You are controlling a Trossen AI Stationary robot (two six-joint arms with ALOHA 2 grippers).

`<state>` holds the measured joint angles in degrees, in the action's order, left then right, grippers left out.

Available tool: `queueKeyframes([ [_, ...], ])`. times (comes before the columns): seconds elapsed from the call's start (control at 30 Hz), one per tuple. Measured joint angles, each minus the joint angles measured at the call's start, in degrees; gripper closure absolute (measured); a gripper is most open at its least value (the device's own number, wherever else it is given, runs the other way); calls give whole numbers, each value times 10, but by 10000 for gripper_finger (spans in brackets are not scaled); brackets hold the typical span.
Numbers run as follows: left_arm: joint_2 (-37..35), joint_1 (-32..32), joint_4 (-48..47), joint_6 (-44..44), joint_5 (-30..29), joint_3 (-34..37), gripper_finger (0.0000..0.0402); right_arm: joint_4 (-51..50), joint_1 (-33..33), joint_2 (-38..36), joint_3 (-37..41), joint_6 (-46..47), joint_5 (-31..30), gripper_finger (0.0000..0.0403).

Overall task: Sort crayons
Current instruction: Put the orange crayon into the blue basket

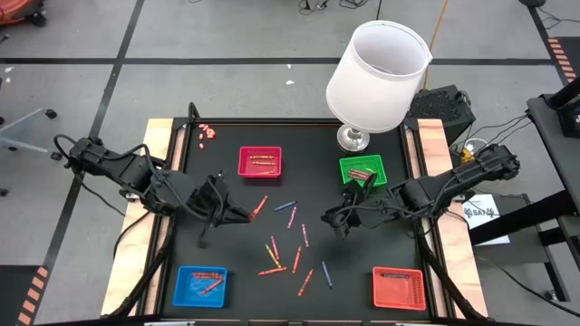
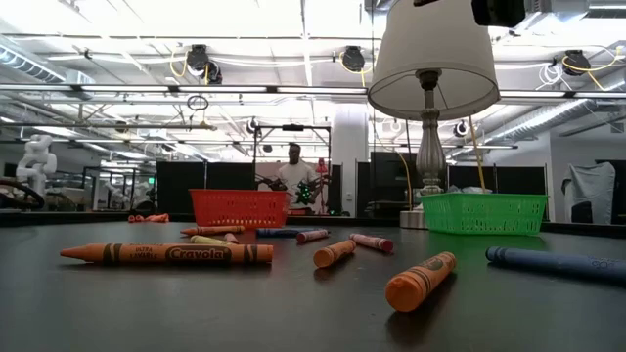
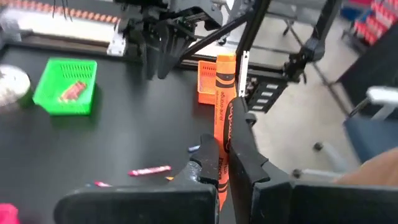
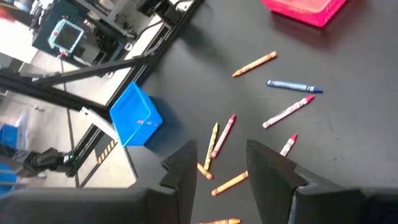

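Note:
My left gripper is left of the table's middle, shut on an orange crayon. My right gripper is right of the middle, open and empty, above the table. Several loose crayons in red, orange, pink, yellow and blue lie flat on the black table between and in front of the grippers; they also show in the low view. The pink-red tray, green tray, blue tray and orange-red tray each hold one or more crayons. My left gripper pinches the orange crayon between its two fingers around the crayon's middle and front part. The crayon lies along the fingers, and its rear part sticks out past the tips toward the table's right. It looks lifted clear of the table.
A white-shaded lamp stands at the far edge beside the green tray. A few small red pieces lie at the far left corner. A person stands far off in the room behind the table.

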<state>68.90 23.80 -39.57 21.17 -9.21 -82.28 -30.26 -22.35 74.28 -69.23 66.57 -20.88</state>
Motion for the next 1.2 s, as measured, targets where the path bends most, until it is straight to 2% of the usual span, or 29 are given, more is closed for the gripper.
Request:
queueKeyframes([
  [0.13, 0, 0, -5, 82, 9, 0, 393, 1, 0, 3, 0, 2, -5, 282],
  [0.3, 0, 0, -11, 168, 70, 0, 393, 0, 0, 22, 0, 19, -3, 282],
  [0.47, 0, 15, -63, 245, 123, 0, 393, 14, -4, 53, 0, 44, 0, 282],
  [0.73, 1, 105, -149, 266, 136, 0, 393, 99, -14, 102, 1, 59, 0, 282],
  [1.03, 5, 200, -160, 269, 122, 35, 393, 140, -18, 139, 1, 118, 1, 282],
  [1.2, 14, 239, -172, 310, 116, 74, 393, 155, -22, 141, 1, 123, 0, 282],
])
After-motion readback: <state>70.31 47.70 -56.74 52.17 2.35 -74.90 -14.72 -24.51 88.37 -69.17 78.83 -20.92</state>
